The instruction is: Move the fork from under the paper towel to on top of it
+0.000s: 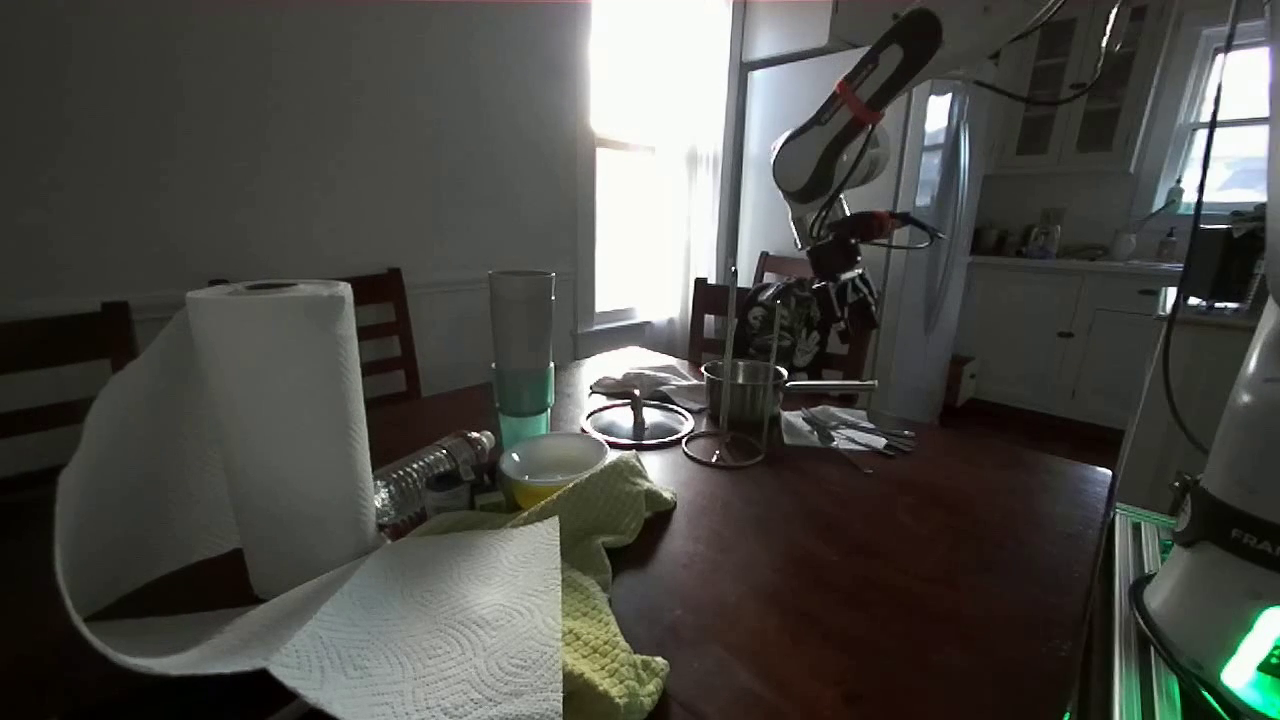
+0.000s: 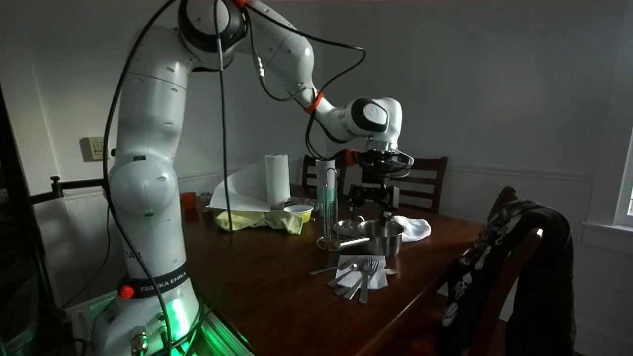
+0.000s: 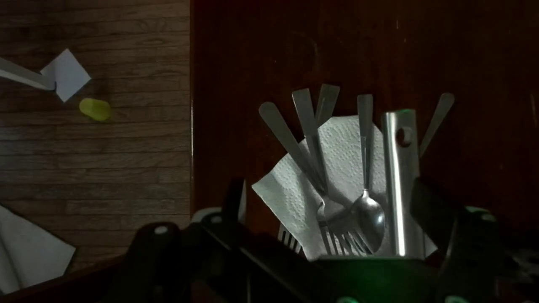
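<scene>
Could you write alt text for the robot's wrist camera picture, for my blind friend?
Two forks and a spoon lie on a paper towel on a dark table, while another fork pokes its tines out from under the towel. A shiny pan handle overlaps it, and the robot's open gripper shows at the bottom.

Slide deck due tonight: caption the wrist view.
A fork pokes out from under the paper towel; a spoon lies on top.

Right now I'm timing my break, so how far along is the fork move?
Done: apparently nothing, since one fork lies under the paper towel, tines poking out in the wrist view. In hand: nothing shows in the open end effector. Left: grasping that fork, drawing it out and laying it on top.
</scene>
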`<state>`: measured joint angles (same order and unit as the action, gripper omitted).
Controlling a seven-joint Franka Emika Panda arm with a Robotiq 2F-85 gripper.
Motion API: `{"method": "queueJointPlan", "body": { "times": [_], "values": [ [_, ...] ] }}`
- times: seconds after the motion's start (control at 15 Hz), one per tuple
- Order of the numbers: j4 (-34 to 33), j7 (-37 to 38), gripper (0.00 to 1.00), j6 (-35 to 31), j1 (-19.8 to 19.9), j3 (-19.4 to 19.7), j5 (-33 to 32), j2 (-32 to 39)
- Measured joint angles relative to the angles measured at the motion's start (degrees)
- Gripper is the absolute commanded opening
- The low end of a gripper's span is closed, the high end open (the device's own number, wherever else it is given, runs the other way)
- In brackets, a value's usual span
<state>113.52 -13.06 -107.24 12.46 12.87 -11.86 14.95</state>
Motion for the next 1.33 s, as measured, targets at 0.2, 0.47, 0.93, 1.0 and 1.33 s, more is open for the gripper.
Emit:
{"method": "queueJointPlan", "body": {
  "times": [0.2,0.47,0.93,1.0,1.33],
  "values": [
    [-6.3,0.0,1.00,1.6,1.6,-0.2,3.8,7.7],
    [-15.2,0.1,1.00,4.4,4.6,-0.3,8.5,16.6],
    [-21.5,0.8,1.00,7.1,6.8,-0.9,11.7,21.5],
    [-21.5,1.3,1.00,6.0,6.8,-0.9,11.7,21.6],
    [-22.0,7.0,1.00,2.1,6.8,-0.9,11.9,24.8]
  ]
}}
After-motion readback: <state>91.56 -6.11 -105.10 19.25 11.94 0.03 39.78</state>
